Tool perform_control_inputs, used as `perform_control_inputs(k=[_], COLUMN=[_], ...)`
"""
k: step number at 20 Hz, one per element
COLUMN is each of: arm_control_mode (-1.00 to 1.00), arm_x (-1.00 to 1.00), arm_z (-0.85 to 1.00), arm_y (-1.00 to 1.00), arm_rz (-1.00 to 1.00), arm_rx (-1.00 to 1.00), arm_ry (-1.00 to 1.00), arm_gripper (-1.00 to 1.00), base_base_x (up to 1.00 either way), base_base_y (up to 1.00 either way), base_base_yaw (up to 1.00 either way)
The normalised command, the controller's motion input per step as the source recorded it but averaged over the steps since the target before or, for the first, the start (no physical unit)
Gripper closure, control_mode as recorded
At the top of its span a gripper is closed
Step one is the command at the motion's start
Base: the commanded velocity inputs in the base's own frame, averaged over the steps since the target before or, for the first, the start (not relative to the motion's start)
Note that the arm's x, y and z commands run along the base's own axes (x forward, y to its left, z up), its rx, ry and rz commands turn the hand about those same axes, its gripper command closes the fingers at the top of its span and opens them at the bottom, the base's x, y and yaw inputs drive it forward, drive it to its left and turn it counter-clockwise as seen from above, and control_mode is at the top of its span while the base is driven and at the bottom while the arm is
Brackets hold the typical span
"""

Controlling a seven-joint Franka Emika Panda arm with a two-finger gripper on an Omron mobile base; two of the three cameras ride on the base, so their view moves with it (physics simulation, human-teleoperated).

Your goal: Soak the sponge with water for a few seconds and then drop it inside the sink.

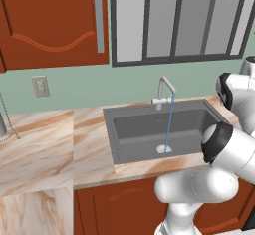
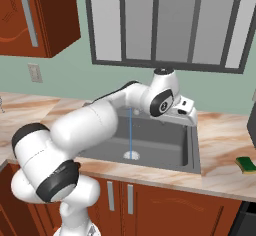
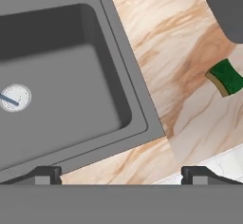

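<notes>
Sponge (image 3: pixel 227 77) green over yellow; sink (image 3: pixel 124 61) dark grey; water (image 1: pixel 169 122) light blue; counter (image 3: pixel 161 38) tan-veined marble; cabinets (image 1: pixel 50 22) red-brown.

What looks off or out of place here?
Only that the water runs from the faucet into the sink drain with nothing under it. The sponge lies dry on the counter, right of the basin. The gripper is open, jaws apart.

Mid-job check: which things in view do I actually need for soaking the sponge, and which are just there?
Needed:
- sponge, lying on the counter right of the basin, not yet picked up
- water, running from the faucet
- sink
- gripper, open, empty

Just there:
- wall outlet
- upper cabinet
- window
</notes>
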Motion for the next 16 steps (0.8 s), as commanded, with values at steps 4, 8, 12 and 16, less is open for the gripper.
perform_control_inputs(k=[4,8,12,16], arm_control_mode=[-1.00,-1.00,-1.00,-1.00], arm_x=[0.00,0.00,-0.01,0.00], arm_z=[-0.06,-0.08,-0.14,-0.24], arm_y=[-0.31,-0.15,-0.03,-0.02], arm_rz=[0.00,0.00,0.00,0.01], arm_rx=[0.00,0.00,0.00,0.00], arm_ry=[0.04,0.02,0.00,0.00], arm_gripper=[-1.00,-1.00,-1.00,-1.00], base_base_x=[0.00,0.00,0.00,0.00], base_base_y=[0.00,0.00,0.00,0.00], base_base_yaw=[0.00,0.00,0.00,0.00])
